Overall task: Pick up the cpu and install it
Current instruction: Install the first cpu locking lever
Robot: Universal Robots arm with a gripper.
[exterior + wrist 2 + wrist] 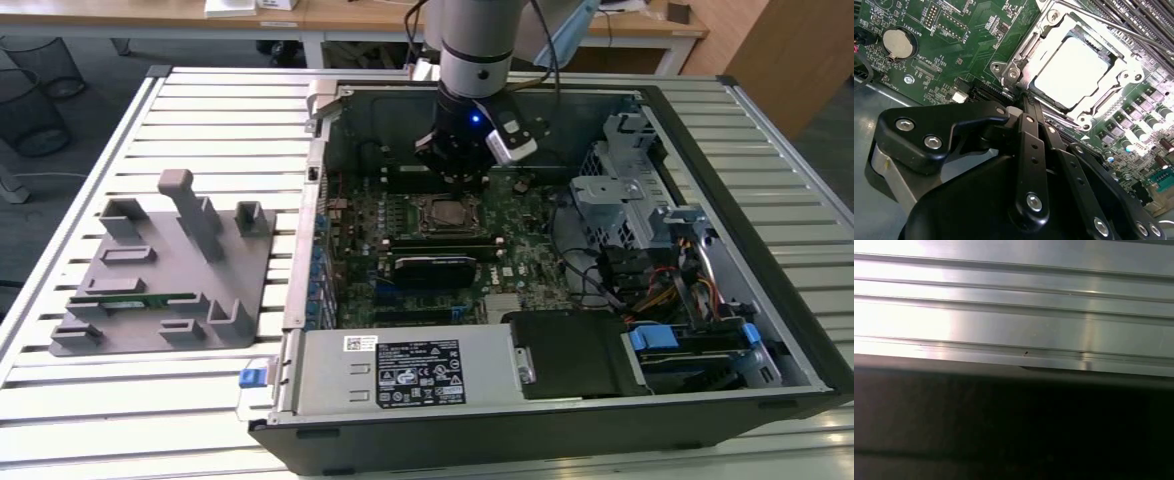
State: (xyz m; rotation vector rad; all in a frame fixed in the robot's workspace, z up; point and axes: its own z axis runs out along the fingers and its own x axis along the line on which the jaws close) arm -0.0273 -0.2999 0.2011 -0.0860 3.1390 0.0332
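Note:
The cpu (1074,70), a flat square chip with a pale silver top, lies in the socket on the green motherboard (959,45), with the metal retention frame (1019,60) around it. In the exterior view the cpu (442,211) sits inside the open computer case. My gripper (458,188) hangs just above the socket's far edge. In the second wrist view the gripper (1024,98) is shut, its black fingers meeting in a narrow tip at the frame's edge, with nothing between them. A thin lever rod (1104,25) runs past the socket.
The case (314,200) lies open on a slatted aluminium table (214,110). A grey fixture (160,270) on the exterior view's left holds a green memory stick (140,300). A black block (430,268), a power supply (400,370) and a drive cage (627,200) crowd the case.

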